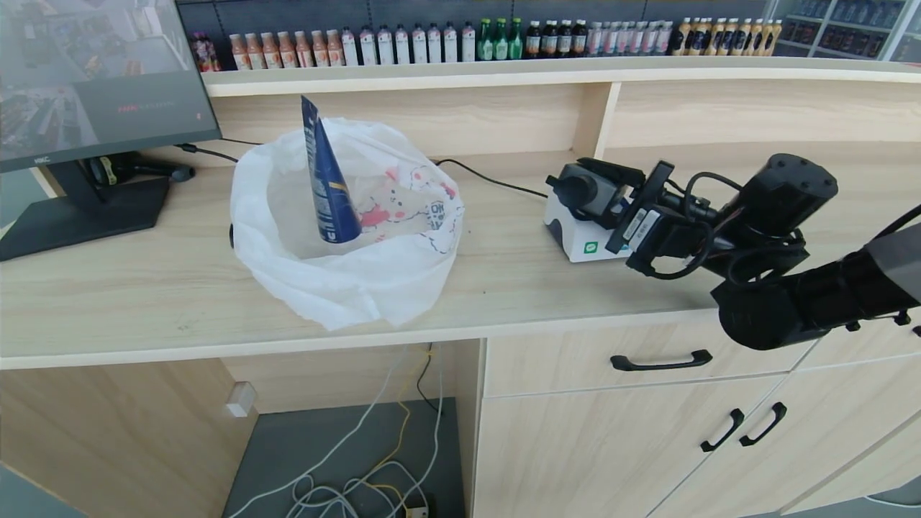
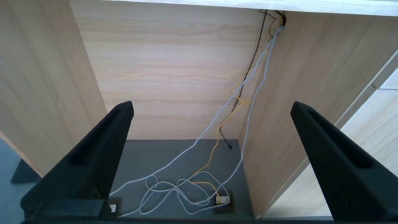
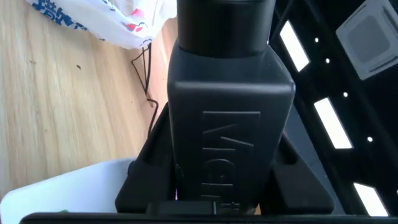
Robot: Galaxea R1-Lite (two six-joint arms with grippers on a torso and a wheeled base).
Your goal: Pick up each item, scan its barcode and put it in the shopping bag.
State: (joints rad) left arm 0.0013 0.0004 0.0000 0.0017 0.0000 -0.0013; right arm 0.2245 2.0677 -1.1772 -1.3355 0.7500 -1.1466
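Observation:
A white shopping bag [image 1: 345, 280] stands open on the wooden counter [image 1: 129, 288], and a blue cone-shaped tube [image 1: 327, 180] stands upright inside it. To its right, my right gripper [image 1: 615, 208] is shut on a black square bottle, which is held up at the white barcode scanner. The right wrist view has the bottle's body [image 3: 230, 124] close up, with the bag's edge [image 3: 93, 18] beyond it. My left gripper [image 2: 211, 112] is open and holds nothing. It hangs low in front of the open recess under the counter.
A monitor [image 1: 93, 72] on a black stand sits at the counter's far left. Bottles [image 1: 468, 39] line the shelf behind. Drawers and doors with black handles [image 1: 660, 362] lie below the right arm. Loose cables [image 2: 186, 186] trail on the floor of the recess.

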